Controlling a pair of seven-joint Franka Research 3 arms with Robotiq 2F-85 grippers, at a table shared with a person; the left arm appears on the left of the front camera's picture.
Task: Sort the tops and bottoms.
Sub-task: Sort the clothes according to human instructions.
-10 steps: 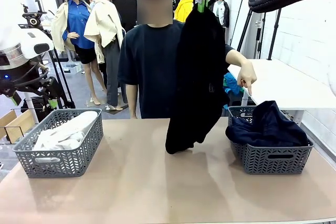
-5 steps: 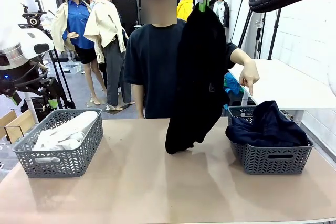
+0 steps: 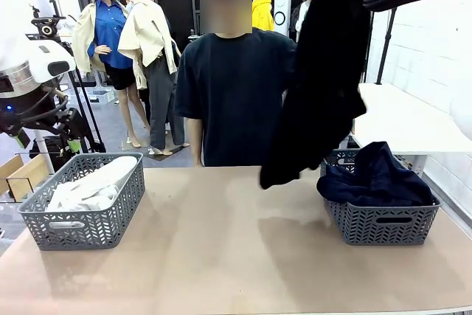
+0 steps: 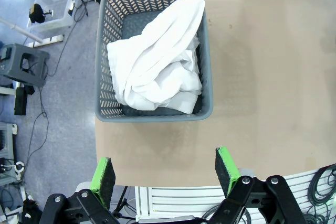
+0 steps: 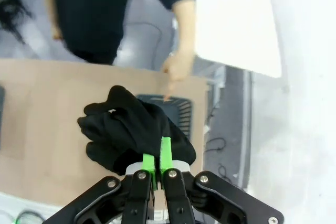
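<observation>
Your right claw (image 5: 156,167), pinched shut on the black bottoms (image 3: 321,79), has swung them right, towards the right basket (image 3: 380,219).

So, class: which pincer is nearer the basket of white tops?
Left. The left pincer hovers open just above the basket of white tops; the right pincer holds the black garment high across the table.

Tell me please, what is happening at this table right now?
The robot is sorting clothes into two grey baskets. Its right claw is shut on a black garment and holds it up in the air, near the right basket, which already has dark navy clothes in it. The left basket holds white tops; the left claw hangs open above it, holding nothing. A person stands at the far side of the table, and their hand points down at the right basket.
</observation>
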